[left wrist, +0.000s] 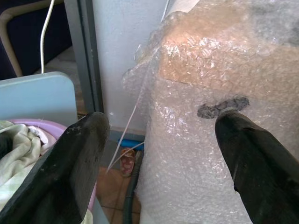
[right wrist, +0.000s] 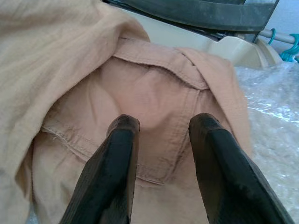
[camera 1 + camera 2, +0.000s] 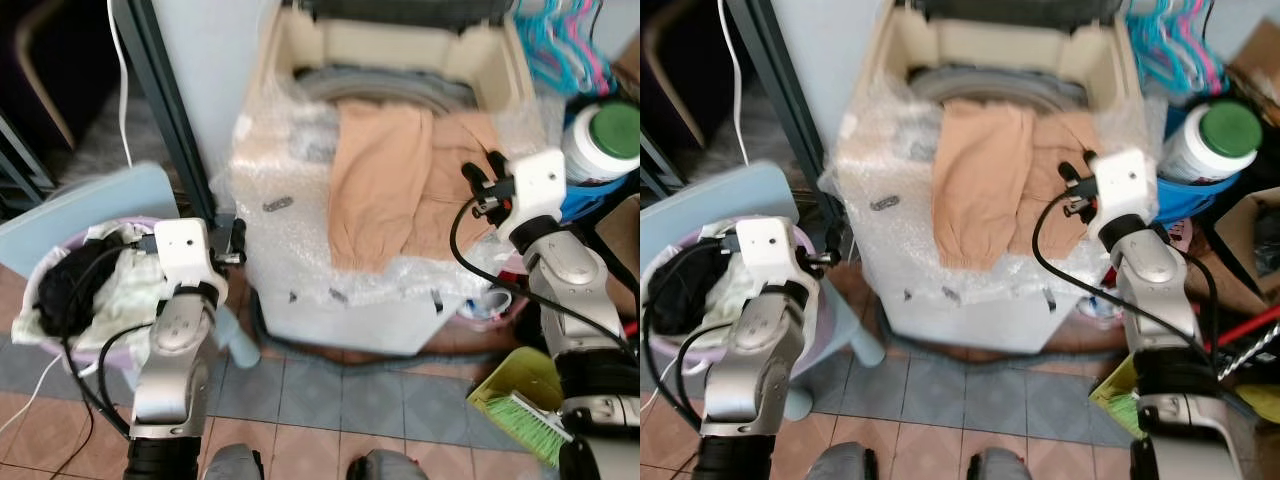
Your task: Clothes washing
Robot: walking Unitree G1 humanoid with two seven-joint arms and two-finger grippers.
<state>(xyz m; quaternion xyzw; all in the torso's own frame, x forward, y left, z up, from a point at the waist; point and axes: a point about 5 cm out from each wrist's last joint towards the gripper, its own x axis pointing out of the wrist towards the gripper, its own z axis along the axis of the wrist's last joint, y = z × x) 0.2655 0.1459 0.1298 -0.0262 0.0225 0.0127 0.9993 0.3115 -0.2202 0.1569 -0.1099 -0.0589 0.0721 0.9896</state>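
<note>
Trousers, tan and rumpled, hang over the front rim of the top-loading washing machine, which is wrapped in bubble wrap. At the machine's right front corner, the right gripper sits just above the trousers, its 2 jaws apart with cloth showing between them. Left of the machine, the left gripper hovers beside the wrap, jaws spread wide and empty. Below it stands a lilac laundry basket heaped with dark and pale clothes.
</note>
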